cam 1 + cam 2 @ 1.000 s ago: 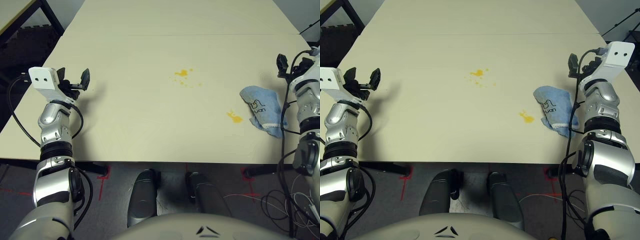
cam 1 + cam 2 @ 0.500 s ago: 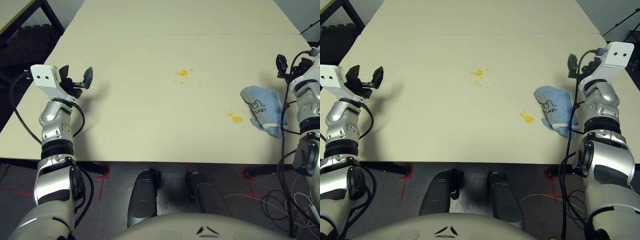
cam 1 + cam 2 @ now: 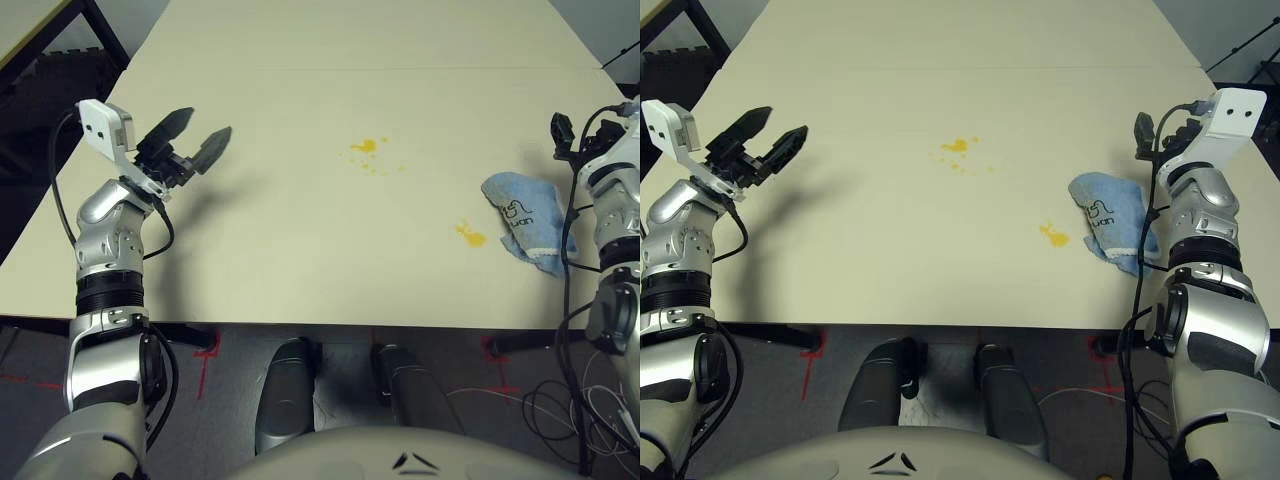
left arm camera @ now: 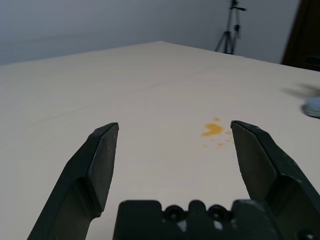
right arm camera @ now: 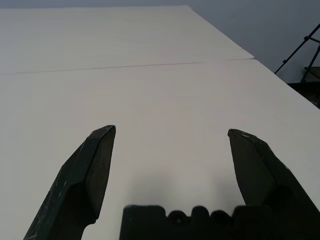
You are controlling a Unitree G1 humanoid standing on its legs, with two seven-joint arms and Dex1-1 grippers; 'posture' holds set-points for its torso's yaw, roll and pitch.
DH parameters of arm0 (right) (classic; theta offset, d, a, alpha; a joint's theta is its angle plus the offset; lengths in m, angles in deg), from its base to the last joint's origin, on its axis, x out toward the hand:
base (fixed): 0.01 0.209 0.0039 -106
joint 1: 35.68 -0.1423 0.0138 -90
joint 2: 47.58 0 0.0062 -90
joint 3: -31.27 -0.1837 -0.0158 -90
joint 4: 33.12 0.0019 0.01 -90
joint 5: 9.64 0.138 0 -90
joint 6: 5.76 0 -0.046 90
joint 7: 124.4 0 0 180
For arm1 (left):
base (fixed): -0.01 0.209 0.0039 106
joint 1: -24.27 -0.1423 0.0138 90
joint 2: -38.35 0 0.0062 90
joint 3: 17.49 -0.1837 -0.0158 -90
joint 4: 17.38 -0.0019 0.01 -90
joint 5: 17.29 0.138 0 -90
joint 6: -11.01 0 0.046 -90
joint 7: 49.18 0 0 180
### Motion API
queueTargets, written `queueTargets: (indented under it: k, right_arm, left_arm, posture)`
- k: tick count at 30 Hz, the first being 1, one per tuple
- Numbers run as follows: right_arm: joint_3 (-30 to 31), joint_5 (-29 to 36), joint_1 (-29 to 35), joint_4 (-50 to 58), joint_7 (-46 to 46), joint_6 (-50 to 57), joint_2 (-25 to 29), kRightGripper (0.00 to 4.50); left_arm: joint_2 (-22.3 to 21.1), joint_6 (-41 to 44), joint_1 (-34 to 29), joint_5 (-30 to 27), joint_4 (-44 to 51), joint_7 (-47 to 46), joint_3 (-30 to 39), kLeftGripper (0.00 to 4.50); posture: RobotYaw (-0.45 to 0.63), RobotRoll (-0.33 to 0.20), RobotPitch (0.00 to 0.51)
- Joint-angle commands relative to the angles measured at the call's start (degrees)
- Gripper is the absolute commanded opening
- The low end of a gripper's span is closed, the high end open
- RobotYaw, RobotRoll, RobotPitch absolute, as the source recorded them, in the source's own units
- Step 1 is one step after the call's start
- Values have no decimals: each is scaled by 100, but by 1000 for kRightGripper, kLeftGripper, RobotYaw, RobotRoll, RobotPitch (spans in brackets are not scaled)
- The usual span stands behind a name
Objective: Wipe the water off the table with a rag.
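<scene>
The left jaws (image 3: pixel 192 140) have swung inward, open and empty. The rag (image 3: pixel 525 222) lies just beside the right jaws (image 5: pixel 170 165), also open, empty; right arm nearer.

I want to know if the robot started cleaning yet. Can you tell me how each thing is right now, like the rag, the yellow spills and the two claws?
rag: crumpled, lying untouched on the table by its right edge.
water: yellow spatters, not wiped; another patch sits just left of the rag.
left gripper: open, empty, raised over the table's left side.
right gripper: open, empty, held above the table beyond the rag.
</scene>
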Motion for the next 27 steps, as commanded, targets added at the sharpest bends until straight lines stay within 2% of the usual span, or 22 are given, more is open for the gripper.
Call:
queueTargets:
  k: [1,5,11,16,21,27]
  right_arm:
    - [-54,79,128,186,-39,136,56,4476]
    - [-80,126,193,315,-163,312,95,4476]
    - [-119,324,300,588,-698,832,348,4476]
    - [-119,591,337,782,-1419,1783,791,4476]
    - [102,759,684,1141,-2417,3477,1430,4476]
    - [41,874,1153,1513,-2862,4704,1904,4476]
  left_arm:
    - [-133,562,-204,-278,533,413,-182,4500]
    - [-294,1147,-501,-419,1265,868,-560,4500]
    - [-256,1299,-683,-339,1701,988,-912,4500]
    - [-236,1009,-689,-55,1689,1050,-1201,4500]
    - [-248,350,-639,462,1382,1176,-1510,4500]
    - [-64,-47,-537,659,1053,1154,-1603,4500]
  posture:
    - [112,0,167]
    - [101,0,168]
    - [82,0,169]
    - [66,0,174]
    - [42,0,179]
    - [22,0,183]
